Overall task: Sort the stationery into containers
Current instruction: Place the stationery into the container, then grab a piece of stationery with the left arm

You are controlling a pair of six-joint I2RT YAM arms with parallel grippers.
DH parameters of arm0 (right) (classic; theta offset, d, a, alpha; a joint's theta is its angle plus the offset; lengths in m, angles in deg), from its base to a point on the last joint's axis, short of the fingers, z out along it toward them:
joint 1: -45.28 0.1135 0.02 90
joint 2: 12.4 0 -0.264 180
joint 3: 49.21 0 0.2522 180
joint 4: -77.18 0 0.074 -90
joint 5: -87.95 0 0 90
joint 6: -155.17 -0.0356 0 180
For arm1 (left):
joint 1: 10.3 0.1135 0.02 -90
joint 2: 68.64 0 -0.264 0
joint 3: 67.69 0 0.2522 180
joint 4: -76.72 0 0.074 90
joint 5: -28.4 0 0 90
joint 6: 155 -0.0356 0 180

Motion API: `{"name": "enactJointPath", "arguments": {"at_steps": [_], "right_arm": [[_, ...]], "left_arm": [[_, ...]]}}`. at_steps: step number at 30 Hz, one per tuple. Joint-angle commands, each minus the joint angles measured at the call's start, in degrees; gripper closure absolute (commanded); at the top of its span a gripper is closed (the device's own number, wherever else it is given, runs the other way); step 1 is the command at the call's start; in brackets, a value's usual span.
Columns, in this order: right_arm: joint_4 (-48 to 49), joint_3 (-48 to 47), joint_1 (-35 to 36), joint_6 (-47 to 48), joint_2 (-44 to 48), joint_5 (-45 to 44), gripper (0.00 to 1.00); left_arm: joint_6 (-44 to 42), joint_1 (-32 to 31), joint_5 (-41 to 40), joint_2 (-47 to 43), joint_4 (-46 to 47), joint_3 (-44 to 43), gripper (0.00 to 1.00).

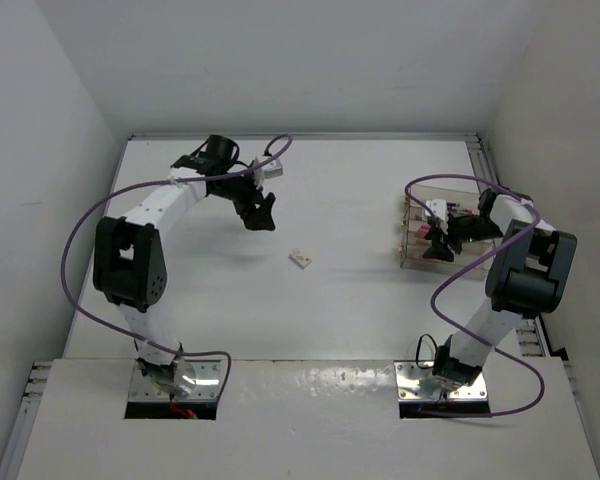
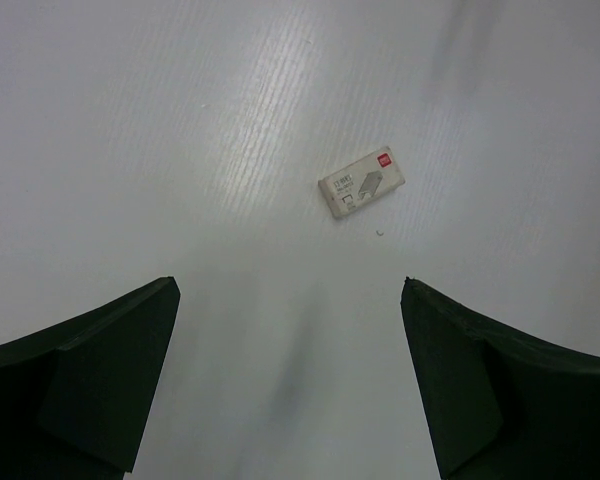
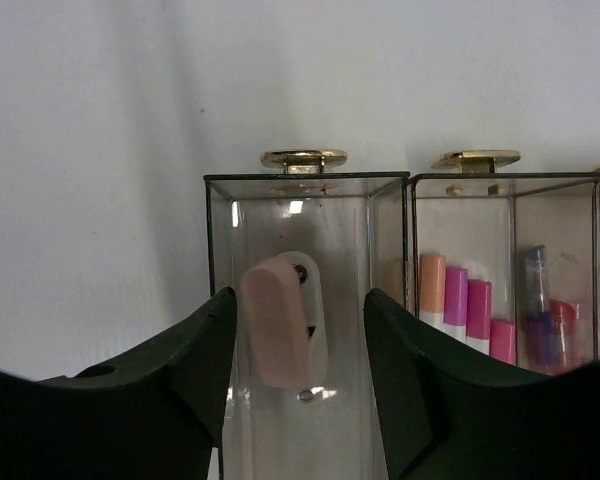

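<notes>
One small white staple box with a red mark lies flat on the table's middle; the left wrist view shows this box (image 2: 362, 183) ahead and right of my left gripper (image 2: 289, 283), which hovers open and empty. My left gripper (image 1: 260, 215) hangs up-left of it. At the right, my right gripper (image 1: 440, 243) is over the clear container (image 1: 416, 262). Its jaws stand apart around a pinkish mini stapler in the container's front slot (image 3: 220, 230); the stapler lies against the left finger, with a gap to the right one. Pink-capped pens (image 3: 467, 300) fill the neighbouring slot.
Purple cables (image 1: 75, 250) loop off both arms. Gold fittings (image 3: 303, 158) sit on the container's left side. A dark blue pen (image 3: 537, 300) stands in a further slot. White walls close the table on three sides.
</notes>
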State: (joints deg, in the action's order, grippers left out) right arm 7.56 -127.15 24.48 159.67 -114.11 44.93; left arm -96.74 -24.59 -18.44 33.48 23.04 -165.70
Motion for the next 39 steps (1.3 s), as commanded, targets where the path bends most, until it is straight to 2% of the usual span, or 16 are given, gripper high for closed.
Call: {"name": "enactJointPath", "arguments": {"at_steps": [1,7,11,20,24,30,32,33,37,38,39], "right_arm": [[1.71,-1.3,0.41,-1.68,0.11,1.97,0.46],[-1.53,-1.74,0.93,-6.6,6.34,4.6,0.46],[-4.34,0.28,1.55,-9.85,13.19,7.33,0.46],[-9.36,4.59,1.99,-17.23,26.46,11.29,0.45],[-11.29,4.42,1.9,-19.08,28.58,12.08,0.45],[-11.21,7.49,1.11,-20.93,32.01,12.43,0.44],[-11.03,8.19,0.85,-22.16,33.59,12.61,0.44],[-10.77,8.54,0.85,-22.51,34.12,12.61,0.44],[-10.5,8.64,0.85,-24.18,37.1,12.35,0.44],[-10.24,8.81,0.85,-24.97,37.89,11.82,0.44],[-9.28,9.33,0.85,-25.5,39.56,11.56,0.45]], "left_arm": [[-14.73,-1.27,3.87,3.07,-7.97,-4.69,0.0],[-31.61,-6.28,-1.66,8.7,-13.43,-8.74,0.15],[-38.12,-9.27,-5.8,12.03,-11.94,-7.16,0.17],[-41.38,-12.7,-5.1,17.84,-8.34,-8.3,0.19],[-43.13,-14.45,-5.27,20.13,-9.91,-9.01,0.21],[-42.61,-16.48,-5.19,20.31,-6.75,-5.41,0.22],[-42.35,-17.53,-6.06,20.39,-6.22,-4.17,0.28],[-41.82,-17.79,-6.59,20.22,-5.87,-4.0,0.38],[-38.49,-18.67,-8.35,19.25,-3.33,-2.06,0.58],[-37.96,-18.94,-8.61,19.08,-3.23,-1.8,0.67],[-37.95,-19.29,-8.88,18.9,-3.23,-1.54,0.72]]}}
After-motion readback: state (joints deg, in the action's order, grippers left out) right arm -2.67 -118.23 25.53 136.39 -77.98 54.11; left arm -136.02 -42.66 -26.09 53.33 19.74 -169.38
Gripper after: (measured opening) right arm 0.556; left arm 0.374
